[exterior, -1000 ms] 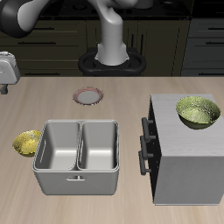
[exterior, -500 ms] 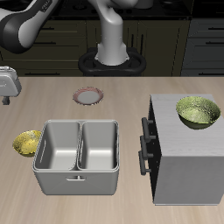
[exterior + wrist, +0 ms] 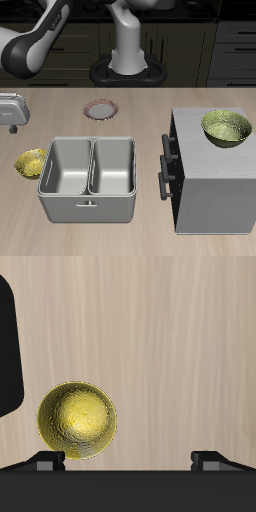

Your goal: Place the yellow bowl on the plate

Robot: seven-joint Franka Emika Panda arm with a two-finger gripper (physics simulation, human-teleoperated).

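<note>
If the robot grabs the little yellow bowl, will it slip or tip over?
The yellow bowl looks glossy, so it may slip a bit. It is shallow and sits flat on the table, so it probably won't tip. It seems small and stiff, likely light.

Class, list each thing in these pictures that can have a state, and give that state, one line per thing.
yellow bowl: upright, empty, on the table beside the tray
plate: empty, flat on the table
grey tray: both basins empty
larger bowl: upright on the cabinet
gripper: open, holding nothing, above the table
</note>
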